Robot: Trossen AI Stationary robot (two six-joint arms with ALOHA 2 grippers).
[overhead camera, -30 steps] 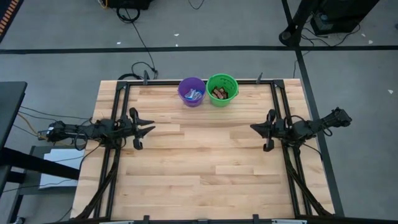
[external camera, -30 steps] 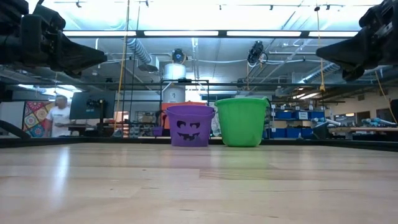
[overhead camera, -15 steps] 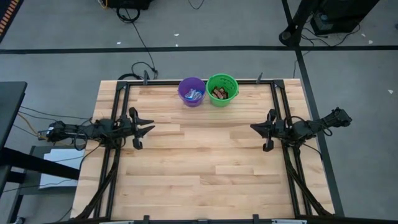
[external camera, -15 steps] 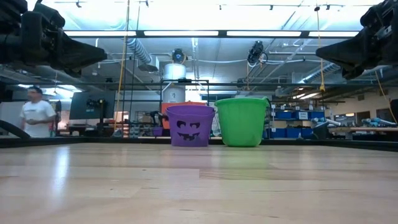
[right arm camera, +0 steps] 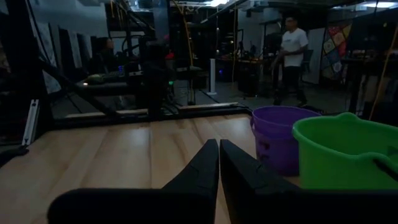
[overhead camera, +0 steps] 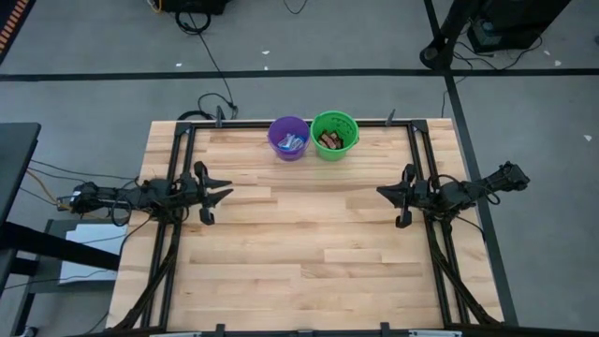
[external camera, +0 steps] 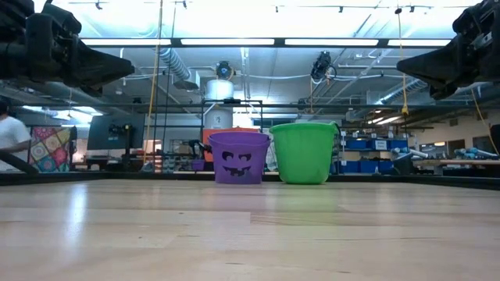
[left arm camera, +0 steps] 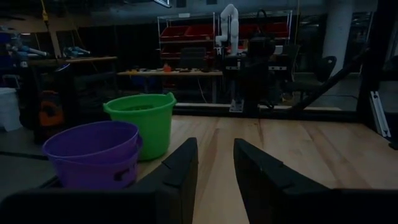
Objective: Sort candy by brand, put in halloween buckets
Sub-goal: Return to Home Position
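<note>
Left arm: the left gripper hovers over the table's left side, jaws a narrow gap apart, empty.
Right arm: the right gripper faces it from the right side, jaws pressed together, empty.
Buckets: the purple bucket and green bucket stand side by side at the far edge, well apart from both sets of jaws.
Candy: blue-and-white bars lie in the purple bucket, brown bars in the green.

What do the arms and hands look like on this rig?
The left arm and right arm are slim, matte black and jointed, with dark cables looped alongside. The left hand and right hand each carry two black wedge-shaped fingers tapering to narrow tips. No markings visible.
</note>
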